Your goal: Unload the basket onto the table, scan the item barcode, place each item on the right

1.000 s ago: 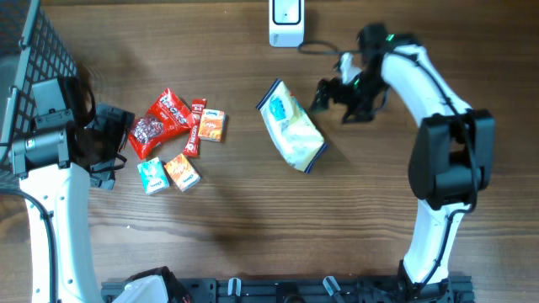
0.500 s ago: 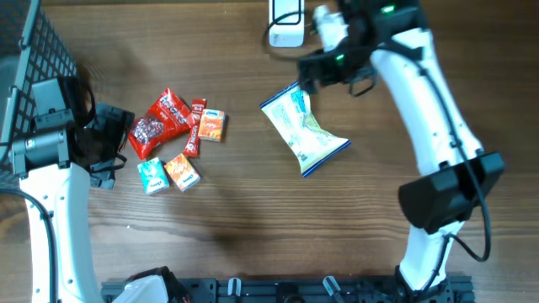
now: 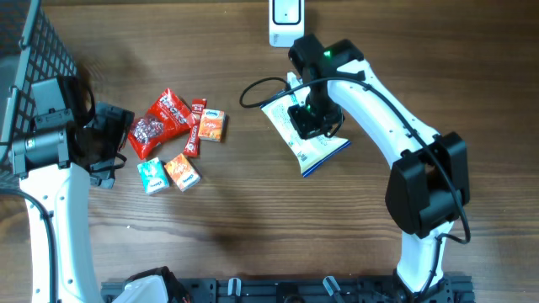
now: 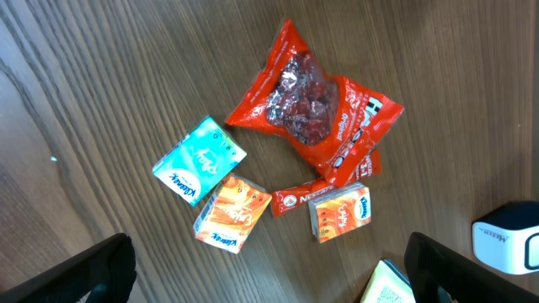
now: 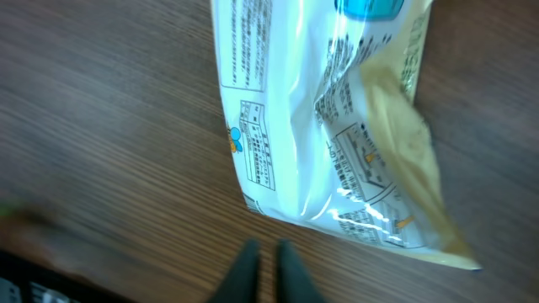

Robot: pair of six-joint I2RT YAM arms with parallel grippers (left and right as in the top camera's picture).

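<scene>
The item, a white and blue snack bag (image 3: 313, 150), lies flat on the wood below the white scanner (image 3: 285, 23), printed text side up. No barcode is legible on it. My right gripper (image 5: 261, 271) is shut with nothing between its fingers, above the bag. From overhead the right wrist (image 3: 308, 118) covers the bag's upper half. My left gripper (image 4: 269, 286) stands wide open at the far left, above the table and apart from everything. The bag's corner (image 4: 386, 288) and the scanner (image 4: 508, 241) show at the lower right of the left wrist view.
A red candy bag (image 3: 160, 122), a teal box (image 3: 152, 176), two orange boxes (image 3: 182, 171) (image 3: 212, 126) and a red stick pack (image 3: 195, 128) cluster at centre left. A black wire basket (image 3: 34, 50) stands at the left edge. A black cable (image 3: 257, 87) loops from the right arm.
The right arm swung from right of the bag, past the scanner, down over the bag. Its gripper went from open to shut. The bag shifted slightly right. The left arm stayed still.
</scene>
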